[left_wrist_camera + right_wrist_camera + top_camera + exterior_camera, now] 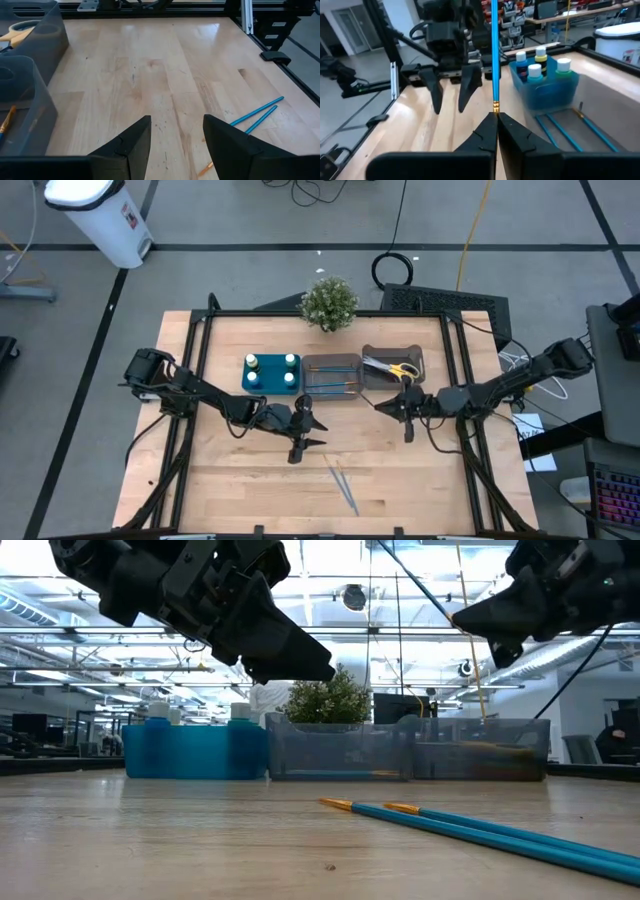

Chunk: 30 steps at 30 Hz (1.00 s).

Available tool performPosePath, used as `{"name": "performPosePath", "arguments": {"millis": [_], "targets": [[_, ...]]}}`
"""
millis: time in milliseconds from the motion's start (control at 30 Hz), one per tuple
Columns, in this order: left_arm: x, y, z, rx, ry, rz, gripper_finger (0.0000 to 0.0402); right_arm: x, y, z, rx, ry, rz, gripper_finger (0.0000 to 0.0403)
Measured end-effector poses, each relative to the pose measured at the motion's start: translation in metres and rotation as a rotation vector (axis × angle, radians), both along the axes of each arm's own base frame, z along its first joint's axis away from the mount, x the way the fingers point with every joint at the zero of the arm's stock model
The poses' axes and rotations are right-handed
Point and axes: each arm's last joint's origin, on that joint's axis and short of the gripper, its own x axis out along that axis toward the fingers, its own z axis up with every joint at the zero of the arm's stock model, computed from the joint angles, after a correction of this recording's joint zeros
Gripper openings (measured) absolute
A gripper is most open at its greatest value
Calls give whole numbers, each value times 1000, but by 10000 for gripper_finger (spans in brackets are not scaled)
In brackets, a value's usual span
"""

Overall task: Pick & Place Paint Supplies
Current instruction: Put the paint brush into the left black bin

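The right gripper [496, 116] is clenched on a blue brush [495, 50], held at a slant just short of the grey bins [362, 374]. Beyond it the left gripper [303, 430] hangs with fingers parted and empty over bare table [230, 480]. Two more brushes [342, 485] lie below it, nothing blocking them.

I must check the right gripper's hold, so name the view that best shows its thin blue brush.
The right wrist view: the thin blue brush is pinched at its gold ferrule in the shut right gripper. The high view shows that gripper only small; the low and left wrist views miss the held brush.
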Motion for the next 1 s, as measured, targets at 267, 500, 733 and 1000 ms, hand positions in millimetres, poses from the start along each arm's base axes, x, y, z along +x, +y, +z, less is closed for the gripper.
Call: {"name": "performPosePath", "arguments": {"millis": [267, 500, 733, 1000], "targets": [[1, 4, 0, -7, 1, 15, 186, 10, -13, -3, 37, 9, -16, 0], [1, 4, 0, -7, 1, 15, 186, 28, -24, -4, 24, 81, -70, 0], [1, 4, 0, -8, 1, 15, 186, 53, -44, -1, 22, 182, -147, 0], [1, 4, 0, -8, 1, 15, 186, 80, -66, -8, 17, 338, -187, 0]]}}
